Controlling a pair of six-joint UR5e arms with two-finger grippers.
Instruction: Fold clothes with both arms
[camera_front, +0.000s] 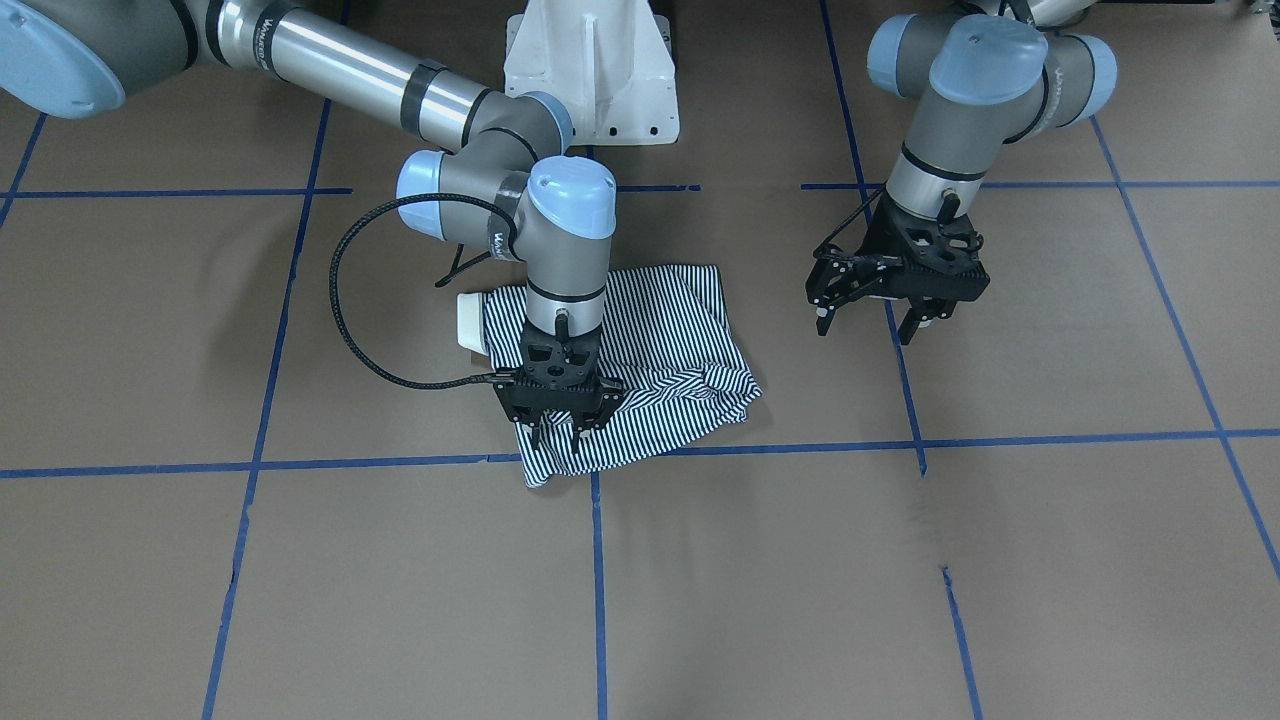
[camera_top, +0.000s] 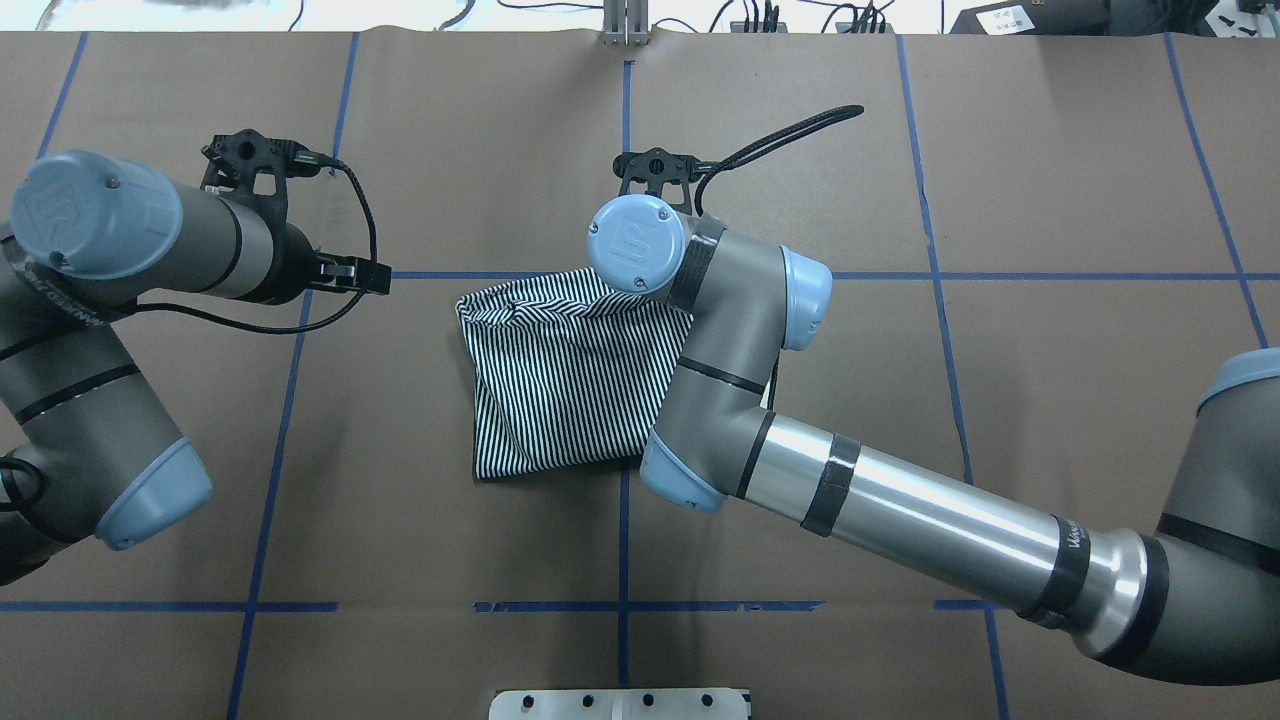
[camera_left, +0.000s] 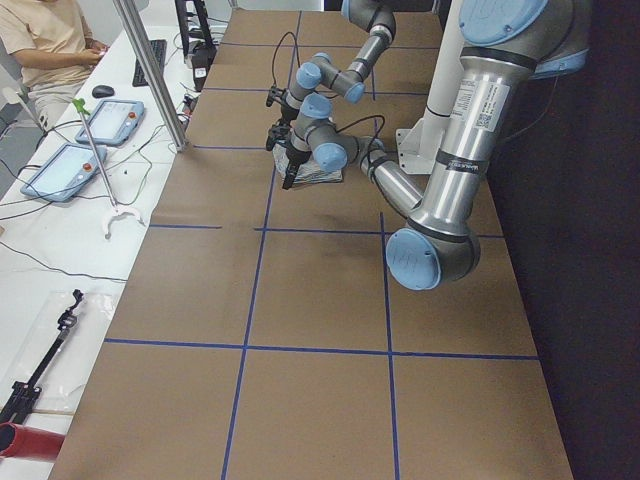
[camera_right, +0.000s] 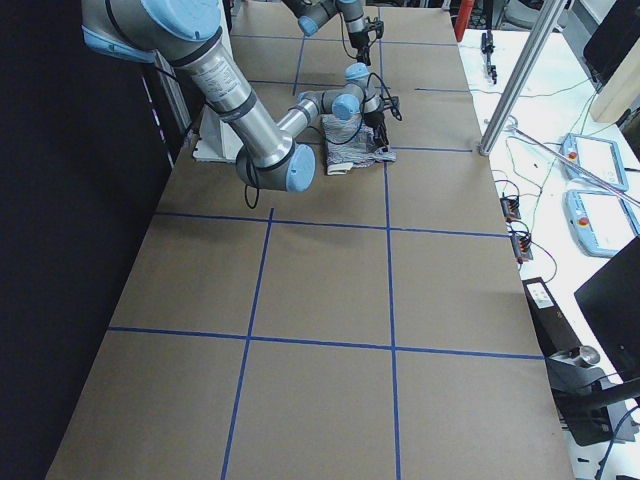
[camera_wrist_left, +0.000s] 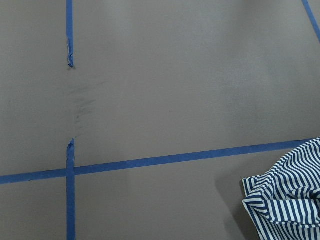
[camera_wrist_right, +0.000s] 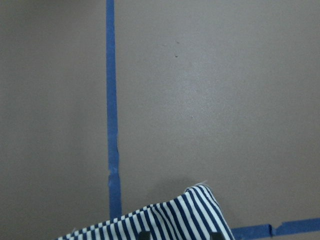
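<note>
The striped polo shirt (camera_front: 660, 330) lies folded into a rough rectangle at the table's middle, with its white collar (camera_front: 468, 320) sticking out on one side. It also shows in the overhead view (camera_top: 560, 390). My right gripper (camera_front: 557, 438) points down onto the shirt's edge on the operators' side. Its fingers stand a little apart, with striped cloth (camera_wrist_right: 170, 220) showing between them. My left gripper (camera_front: 866, 328) hangs wide open and empty above bare table beside the shirt, apart from it. The left wrist view shows only a rumpled corner of the shirt (camera_wrist_left: 290, 195).
The white pedestal base (camera_front: 590, 70) stands at the robot's side of the table. Blue tape lines (camera_front: 760, 447) grid the brown surface. In the exterior left view, tablets (camera_left: 65, 170), cables and a metal post (camera_left: 150, 70) line the side bench, where a person (camera_left: 45, 40) sits.
</note>
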